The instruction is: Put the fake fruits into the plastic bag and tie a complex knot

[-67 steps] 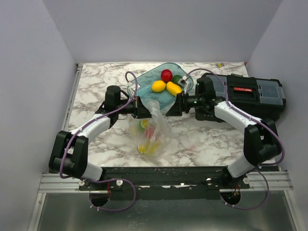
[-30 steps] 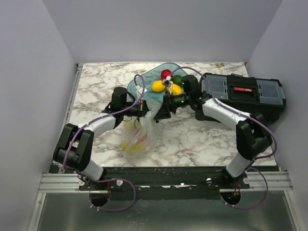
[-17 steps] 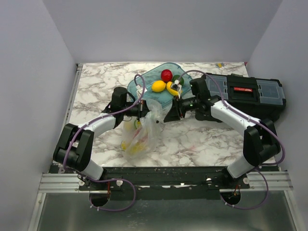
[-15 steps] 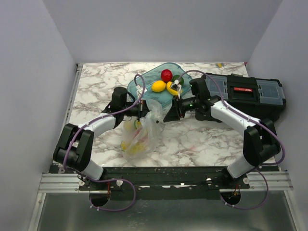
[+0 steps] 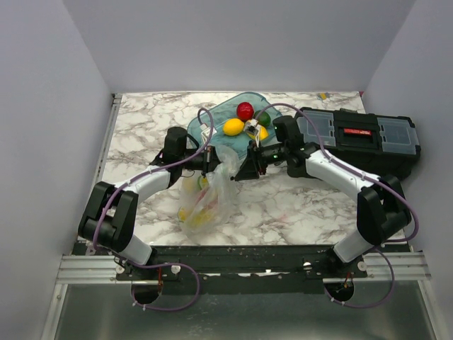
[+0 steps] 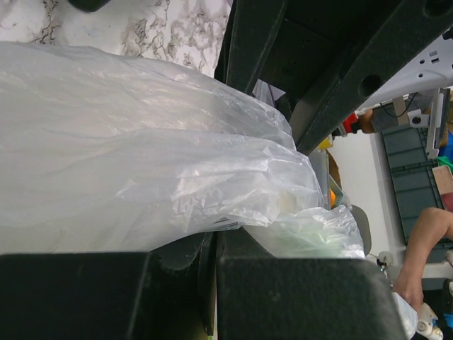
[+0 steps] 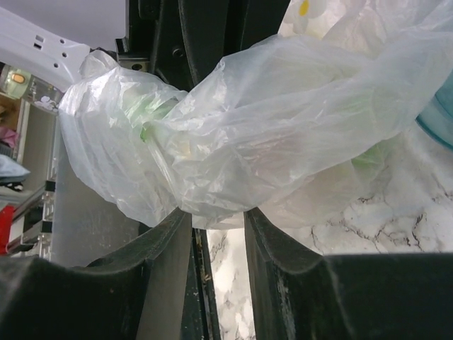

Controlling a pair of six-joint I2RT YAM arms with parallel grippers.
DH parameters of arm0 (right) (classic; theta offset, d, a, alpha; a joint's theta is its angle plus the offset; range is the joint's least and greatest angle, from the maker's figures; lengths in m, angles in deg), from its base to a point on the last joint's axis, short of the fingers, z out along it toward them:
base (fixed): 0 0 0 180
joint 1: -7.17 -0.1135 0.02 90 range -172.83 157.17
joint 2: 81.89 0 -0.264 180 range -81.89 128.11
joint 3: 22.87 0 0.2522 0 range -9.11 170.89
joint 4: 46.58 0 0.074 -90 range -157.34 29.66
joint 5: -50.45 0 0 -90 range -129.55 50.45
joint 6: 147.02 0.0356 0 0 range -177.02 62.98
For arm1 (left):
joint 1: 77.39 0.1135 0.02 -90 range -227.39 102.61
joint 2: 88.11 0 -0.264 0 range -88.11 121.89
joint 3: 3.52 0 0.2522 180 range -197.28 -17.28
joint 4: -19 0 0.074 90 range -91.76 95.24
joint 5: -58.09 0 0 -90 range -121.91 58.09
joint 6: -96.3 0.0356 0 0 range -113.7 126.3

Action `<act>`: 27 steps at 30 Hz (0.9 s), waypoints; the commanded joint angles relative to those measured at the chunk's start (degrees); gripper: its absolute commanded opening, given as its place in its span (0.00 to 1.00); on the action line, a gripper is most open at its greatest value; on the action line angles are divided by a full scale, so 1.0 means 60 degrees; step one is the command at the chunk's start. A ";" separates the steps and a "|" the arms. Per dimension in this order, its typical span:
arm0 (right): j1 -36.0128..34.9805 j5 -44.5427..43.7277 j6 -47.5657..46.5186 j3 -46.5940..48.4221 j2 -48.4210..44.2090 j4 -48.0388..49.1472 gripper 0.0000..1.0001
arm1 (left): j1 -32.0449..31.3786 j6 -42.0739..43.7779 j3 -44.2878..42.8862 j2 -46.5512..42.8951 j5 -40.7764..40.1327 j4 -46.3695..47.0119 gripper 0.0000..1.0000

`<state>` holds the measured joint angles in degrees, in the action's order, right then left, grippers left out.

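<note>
Neck of plastic bag (image 5: pixel 206 197) sits bunched just off the near rim of teal tub (image 5: pixel 219 111). Bag body sags on counter (image 5: pixel 141 127), further out from the tub. Left tool (image 5: pixel 211 162) is clamped on film at the neck's left side. Right tool (image 5: pixel 242 168) is still closing on the gathered rope at its right side (wrist views show film between both pairs of fingers). Rope's long axis runs from the bag body toward the tub, tools nearly touching. No knot visible. Next wrap probably hinges on right tool crossing over left. Some fake fruits (image 5: pixel 234 127) sit in the tub, others inside the bag.
</note>
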<state>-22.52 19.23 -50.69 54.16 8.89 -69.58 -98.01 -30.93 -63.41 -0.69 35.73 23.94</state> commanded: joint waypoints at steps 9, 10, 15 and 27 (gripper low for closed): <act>-0.0145 -0.0636 -0.0432 0.0358 0.0144 0.0257 0.37 | -0.0166 0.0210 -0.0306 0.0140 0.0209 -0.0149 0.00; -0.0145 -0.0625 -0.0439 0.0366 0.0148 0.0260 0.34 | -0.0167 0.0228 -0.0310 0.0150 0.0194 -0.0179 0.00; -0.0148 -0.0511 -0.0549 0.0285 0.0057 0.0167 0.05 | -0.0161 0.0610 -0.0381 0.0073 0.0186 -0.0670 0.00; -0.0149 -0.0692 -0.0669 -0.0113 -0.0333 0.0188 0.01 | 0.1523 0.3359 -0.0632 -0.1844 -0.0229 -0.4482 0.55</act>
<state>-23.15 16.50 -54.12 54.47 8.70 -69.51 -94.12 -21.60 -64.98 -4.36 35.16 9.71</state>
